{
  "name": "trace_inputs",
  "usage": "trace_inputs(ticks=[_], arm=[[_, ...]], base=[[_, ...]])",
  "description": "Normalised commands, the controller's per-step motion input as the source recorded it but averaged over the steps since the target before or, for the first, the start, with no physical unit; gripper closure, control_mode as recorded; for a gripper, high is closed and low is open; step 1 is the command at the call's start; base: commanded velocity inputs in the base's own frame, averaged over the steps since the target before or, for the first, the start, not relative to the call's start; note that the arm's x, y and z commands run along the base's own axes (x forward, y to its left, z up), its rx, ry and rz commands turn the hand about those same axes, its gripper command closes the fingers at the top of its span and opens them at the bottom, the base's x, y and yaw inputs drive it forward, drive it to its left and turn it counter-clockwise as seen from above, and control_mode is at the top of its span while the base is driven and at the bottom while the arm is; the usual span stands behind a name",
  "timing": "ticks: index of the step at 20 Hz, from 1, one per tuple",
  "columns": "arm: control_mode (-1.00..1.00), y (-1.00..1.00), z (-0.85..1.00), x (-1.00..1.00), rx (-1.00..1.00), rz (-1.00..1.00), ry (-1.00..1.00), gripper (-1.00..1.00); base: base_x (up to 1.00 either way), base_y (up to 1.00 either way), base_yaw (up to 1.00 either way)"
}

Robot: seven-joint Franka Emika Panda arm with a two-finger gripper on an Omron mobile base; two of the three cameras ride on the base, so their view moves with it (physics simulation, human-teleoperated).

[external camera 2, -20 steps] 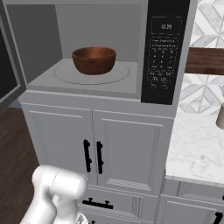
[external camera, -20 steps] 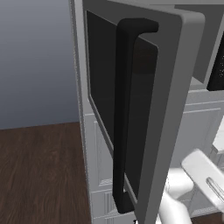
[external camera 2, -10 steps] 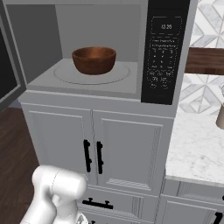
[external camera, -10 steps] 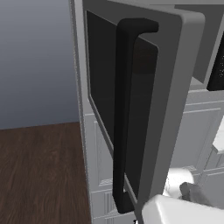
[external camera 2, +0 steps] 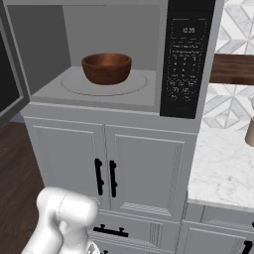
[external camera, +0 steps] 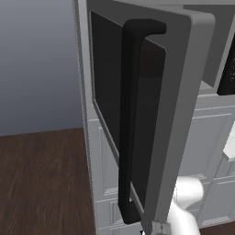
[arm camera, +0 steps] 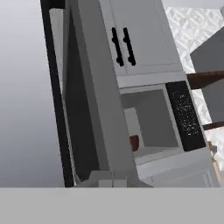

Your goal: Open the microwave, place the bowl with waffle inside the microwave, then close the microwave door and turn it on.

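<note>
Inside open microwave, round brown wooden bowl on pale turntable; end effector fingers together.

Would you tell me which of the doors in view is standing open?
The microwave door, with its long black bar handle, is swung wide open; the grey cabinet doors below are shut.

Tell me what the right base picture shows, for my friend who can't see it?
A brown bowl sits on the round plate inside the open microwave, whose door is swung out at the left edge. The dark control strip is to the bowl's right, grey cabinet doors with black handles are below, and a marble counter lies at right.
</note>
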Motion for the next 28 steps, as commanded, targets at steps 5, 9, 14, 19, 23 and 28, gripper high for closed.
trace_inputs(ticks=[5,9,14,19,23,28], arm=[[-1.0,0.77,-0.64,0.68,-0.26,-0.22,0.01,1.0],[-1.0,0.62,-0.59,0.91,-0.23,-0.21,0.03,1.0],[-1.0,0.67,-0.67,1.0,-0.23,-0.23,0.02,1.0],[-1.0,0.4,-0.58,1.0,-0.21,-0.29,0.0,1.0],[-1.0,0.16,-0.47,1.0,-0.13,-0.33,0.0,1.0],[-1.0,-0.05,-0.09,0.91,-0.11,-0.33,0.0,1.0]], base=[[0.0,0.0,0.0],[0.0,0.0,0.0],[0.0,0.0,0.0],[0.0,0.0,0.0],[0.0,0.0,0.0],[0.0,0.0,0.0]])
